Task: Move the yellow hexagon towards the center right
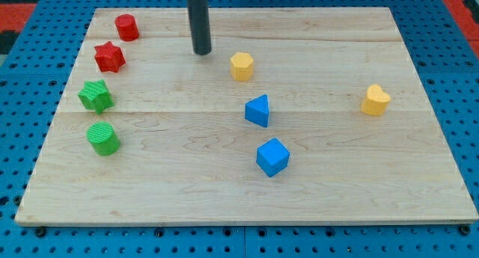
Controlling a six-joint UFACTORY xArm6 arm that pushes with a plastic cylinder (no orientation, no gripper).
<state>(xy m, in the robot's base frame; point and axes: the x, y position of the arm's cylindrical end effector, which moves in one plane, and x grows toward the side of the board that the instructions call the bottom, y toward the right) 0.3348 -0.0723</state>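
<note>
The yellow hexagon sits on the wooden board, a little above the middle. My tip is at the end of the dark rod, to the left of the hexagon and slightly above it, with a gap between them. A second yellow block, heart-shaped, lies at the centre right.
A blue triangle and a blue cube lie below the hexagon. Along the left side stand a red cylinder, a red star, a green star and a green cylinder.
</note>
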